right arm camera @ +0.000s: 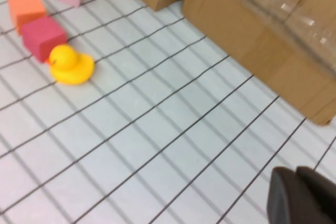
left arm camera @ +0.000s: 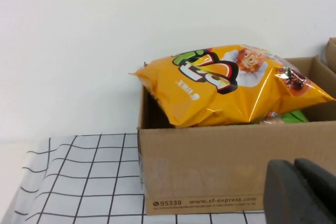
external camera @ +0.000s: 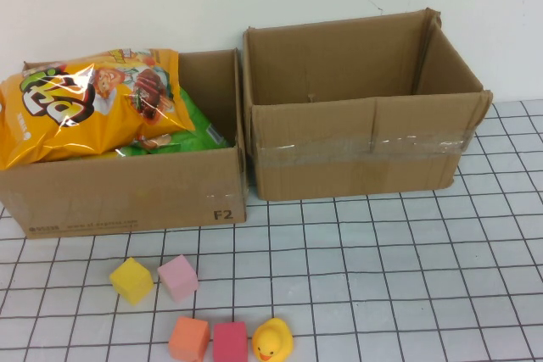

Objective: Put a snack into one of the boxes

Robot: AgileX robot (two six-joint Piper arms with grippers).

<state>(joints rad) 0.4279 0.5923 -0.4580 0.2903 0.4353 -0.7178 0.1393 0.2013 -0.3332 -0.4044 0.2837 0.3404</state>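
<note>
An orange snack bag (external camera: 89, 103) lies on top of a green bag (external camera: 188, 129) inside the left cardboard box (external camera: 127, 201). From the left wrist view the orange snack bag (left arm camera: 231, 85) bulges over the rim of that box (left arm camera: 210, 171). To its right stands a taller box (external camera: 361, 154), open and with nothing showing inside. My left gripper (left arm camera: 295, 165) is shut and holds nothing, in front of the left box. My right gripper (right arm camera: 296, 171) is shut and holds nothing, above the gridded mat near the taller box (right arm camera: 262, 30). Neither arm shows in the high view.
Near the front of the mat lie a yellow cube (external camera: 131, 281), a pink cube (external camera: 178, 277), an orange cube (external camera: 188, 339), a red cube (external camera: 230, 342) and a yellow rubber duck (external camera: 272, 341). A white wall stands behind the boxes.
</note>
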